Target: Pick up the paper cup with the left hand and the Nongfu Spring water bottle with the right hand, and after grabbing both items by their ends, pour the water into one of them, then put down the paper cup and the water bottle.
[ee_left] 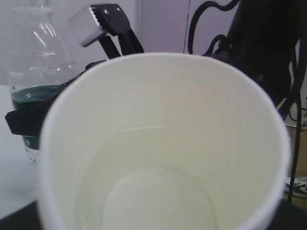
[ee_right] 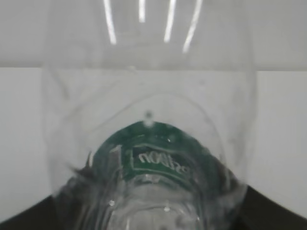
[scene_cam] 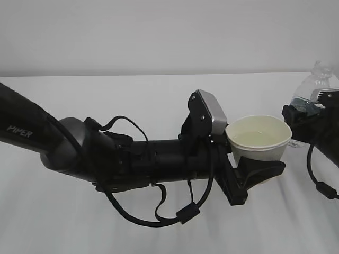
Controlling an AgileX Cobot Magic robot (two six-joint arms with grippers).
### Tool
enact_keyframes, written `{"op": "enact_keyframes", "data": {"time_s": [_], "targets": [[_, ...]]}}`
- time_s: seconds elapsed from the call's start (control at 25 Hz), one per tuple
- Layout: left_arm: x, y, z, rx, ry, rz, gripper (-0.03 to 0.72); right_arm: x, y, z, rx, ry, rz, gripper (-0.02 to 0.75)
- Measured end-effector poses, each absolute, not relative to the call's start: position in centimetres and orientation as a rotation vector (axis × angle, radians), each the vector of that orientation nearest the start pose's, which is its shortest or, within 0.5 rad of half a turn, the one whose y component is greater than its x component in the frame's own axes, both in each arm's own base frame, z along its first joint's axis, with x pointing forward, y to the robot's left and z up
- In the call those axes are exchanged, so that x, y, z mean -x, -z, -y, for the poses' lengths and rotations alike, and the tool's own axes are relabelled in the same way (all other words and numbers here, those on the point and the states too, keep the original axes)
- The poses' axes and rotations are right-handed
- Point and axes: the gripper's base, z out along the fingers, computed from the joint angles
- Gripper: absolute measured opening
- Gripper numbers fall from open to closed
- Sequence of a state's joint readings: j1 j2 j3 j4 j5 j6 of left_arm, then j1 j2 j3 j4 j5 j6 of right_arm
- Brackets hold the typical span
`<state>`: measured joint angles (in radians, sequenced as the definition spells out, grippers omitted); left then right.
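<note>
- Two black arms are over the white tabletop (scene_cam: 159, 106), one reaching in from the left edge, the other showing only at the right edge
- left hand (scene_cam: 249, 177), the arm lettered "PIPER", lies nearly level across the tabletop with looped black cables (scene_cam: 159, 211) hanging under it and a grey-silver block (scene_cam: 212, 114) above its wrist
- its pincer is pinching the paper cup (scene_cam: 259, 140) low on the wall, one dark finger (scene_cam: 259, 172) visible beneath the cup
- paper cup is upright and lifted off the tabletop, toward the right side, its rolled rim level
- water (scene_cam: 259, 138) lies shallow in the cup; in the left wrist view its line (ee_left: 144, 129) circles the cream inside above the round bottom
- Nongfu Spring water bottle (scene_cam: 317, 84) stands just right of the cup by the right edge, clear upper body above the green label band (ee_left: 33, 96)
- right hand (scene_cam: 304, 119) has its pincer clamped across the bottle at the label band; a thin black cable (scene_cam: 318, 180) drops from it
- right wrist view looks along the bottle, the clear ribbed wall (ee_right: 148, 96) filling it and the green label (ee_right: 158, 160) low in the middle
- cup and bottle are close together; whether they touch I cannot tell
</note>
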<state>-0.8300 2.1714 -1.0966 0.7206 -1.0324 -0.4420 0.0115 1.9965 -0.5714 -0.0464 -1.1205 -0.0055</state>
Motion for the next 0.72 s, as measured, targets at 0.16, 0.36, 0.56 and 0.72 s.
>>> {"op": "enact_keyframes", "data": {"time_s": [0.16,0.36,0.56,0.72], "targets": [[-24.7,-13.0,34.7,-1.117,1.125,-1.376,0.460,-32.8,-9.8,-0.8,0.070,-0.024,-1.793,0.395],[-24.7,-13.0,34.7,-1.117,1.125,-1.376,0.459,-33.7,-8.8,-0.8,0.072,-0.023,-1.801,0.394],[-24.7,-13.0,34.7,-1.117,1.125,-1.376,0.458,-34.4,-8.1,-0.8,0.072,-0.023,-1.805,0.394],[-24.7,-13.0,34.7,-1.117,1.125,-1.376,0.457,-34.7,-7.8,-0.8,0.072,-0.023,-1.808,0.394]]}}
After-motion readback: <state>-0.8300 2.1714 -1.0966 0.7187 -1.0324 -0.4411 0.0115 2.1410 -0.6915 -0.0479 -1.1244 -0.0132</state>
